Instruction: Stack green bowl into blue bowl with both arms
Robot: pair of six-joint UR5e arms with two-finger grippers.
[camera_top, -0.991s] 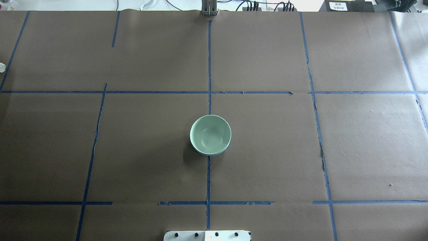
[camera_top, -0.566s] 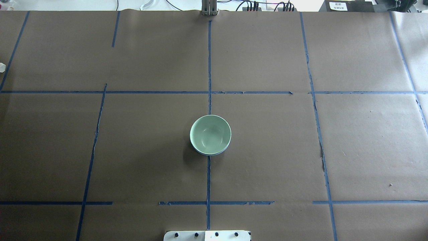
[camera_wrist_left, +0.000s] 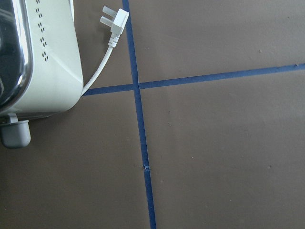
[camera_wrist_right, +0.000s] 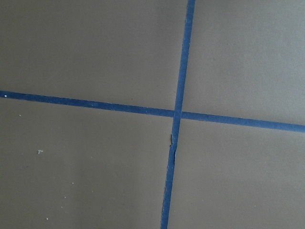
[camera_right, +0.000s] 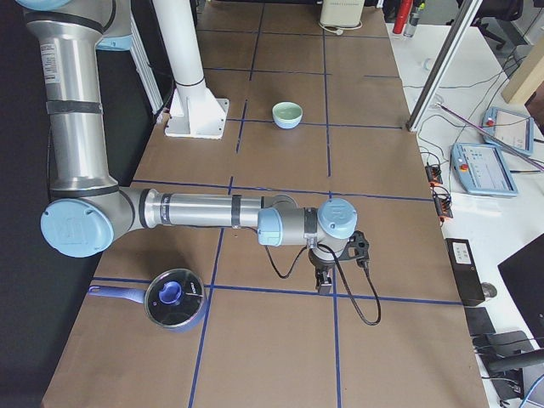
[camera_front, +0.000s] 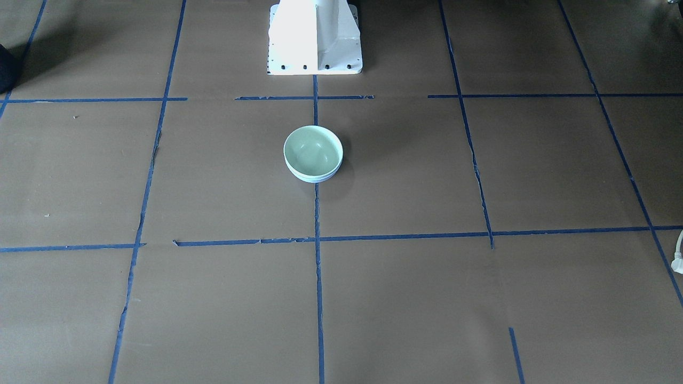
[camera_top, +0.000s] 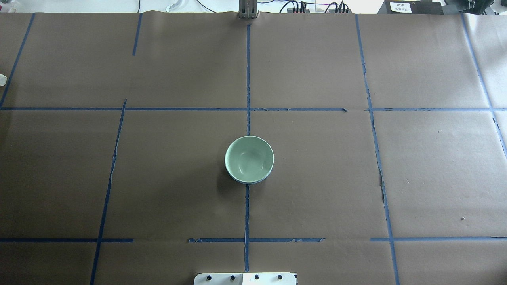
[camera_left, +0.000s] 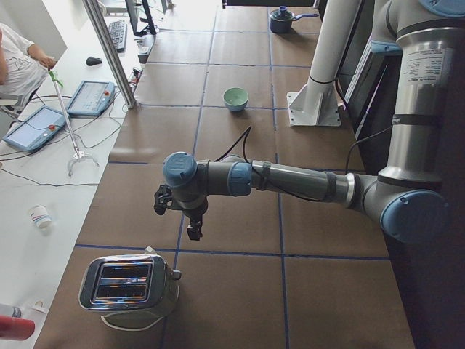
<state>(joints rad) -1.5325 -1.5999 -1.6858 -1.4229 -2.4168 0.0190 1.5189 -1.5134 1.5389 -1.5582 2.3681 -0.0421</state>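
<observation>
The green bowl [camera_top: 249, 158] sits nested inside the blue bowl [camera_top: 248, 182] at the table's middle, just in front of the pedestal; only a thin blue rim shows under it. The stack also shows in the front view, green bowl [camera_front: 312, 150] over blue bowl [camera_front: 315, 179]. Both arms are far from it. My left gripper [camera_left: 193, 233] hangs over the table's left end near the toaster. My right gripper [camera_right: 324, 283] hangs over the right end. Both show only in side views, so I cannot tell whether they are open or shut. Neither holds anything I can see.
A chrome toaster [camera_left: 129, 283] with a white cord and plug [camera_wrist_left: 114, 21] stands at the left end. A blue pot with a glass lid [camera_right: 174, 297] stands at the right end. The white pedestal [camera_front: 315, 37] is behind the bowls. An operator [camera_left: 14, 58] sits beyond the table.
</observation>
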